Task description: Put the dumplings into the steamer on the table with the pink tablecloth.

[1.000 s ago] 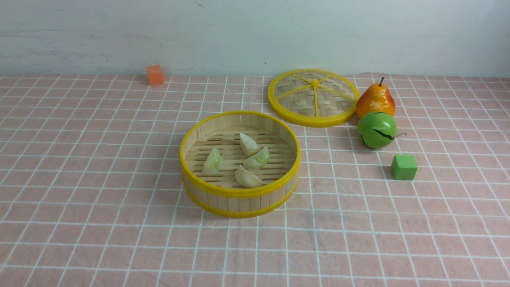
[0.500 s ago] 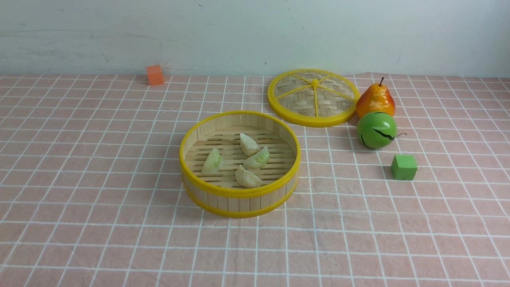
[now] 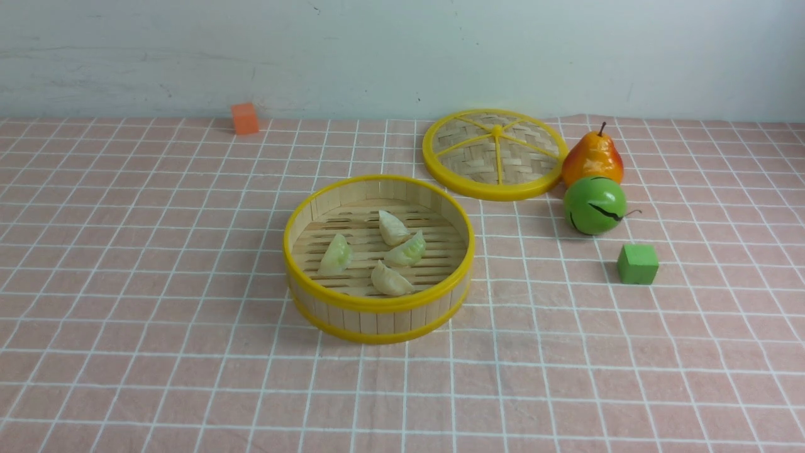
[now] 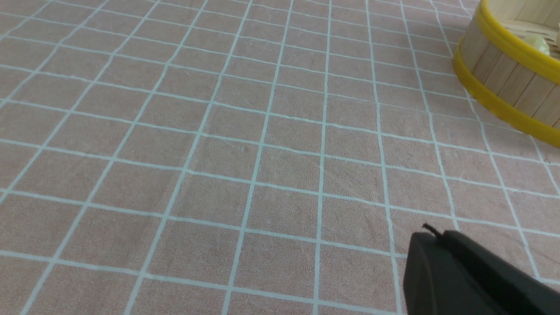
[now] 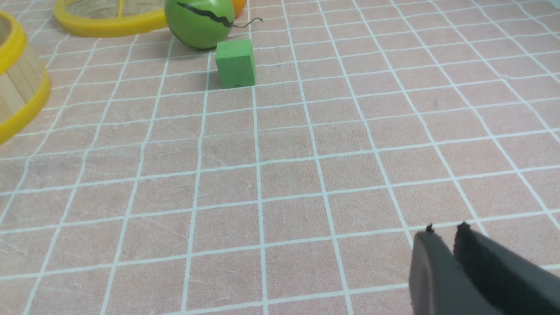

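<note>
Nothing has moved on the pink tablecloth [image 3: 157, 264] under the pale wall [image 3: 402, 50]; four dumplings [image 3: 390, 280] lie in the steamer [image 3: 377, 302]. Left gripper [image 4: 431, 238] sits closed and empty, right gripper [image 5: 444, 234] slightly parted, empty

Even, bright, diffuse light in all three views, no glare or blown highlights; the pink tablecloth [image 3: 188, 327] reads evenly lit edge to edge. Shadows soft and short: the steamer [image 3: 377, 314] drops a faint one on its near left side, the green cube [image 3: 638, 264] and green fruit [image 3: 594, 205] a small one to their left. Front view sharp with no visible edge distortion; wrist views slightly softer, dark fingers [image 5: 437, 271] near the lens show little detail.
</note>
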You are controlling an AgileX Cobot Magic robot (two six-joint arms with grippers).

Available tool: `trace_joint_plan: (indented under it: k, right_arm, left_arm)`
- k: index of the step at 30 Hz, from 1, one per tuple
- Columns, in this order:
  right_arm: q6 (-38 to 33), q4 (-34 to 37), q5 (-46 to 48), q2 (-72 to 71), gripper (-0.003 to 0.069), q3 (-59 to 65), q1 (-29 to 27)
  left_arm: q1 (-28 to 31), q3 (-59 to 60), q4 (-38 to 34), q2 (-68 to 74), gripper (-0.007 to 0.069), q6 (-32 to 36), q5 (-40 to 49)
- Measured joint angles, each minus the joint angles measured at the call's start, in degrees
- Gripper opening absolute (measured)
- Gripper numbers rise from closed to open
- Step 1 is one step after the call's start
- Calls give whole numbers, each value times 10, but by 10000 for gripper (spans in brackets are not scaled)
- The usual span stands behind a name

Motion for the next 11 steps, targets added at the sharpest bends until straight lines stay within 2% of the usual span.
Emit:
trace_joint_plan:
  k: [11]
  right_arm:
    - [0, 0, 0, 0, 85, 0, 0]
  left_arm:
    - [0, 0, 0, 0, -3, 0, 0]
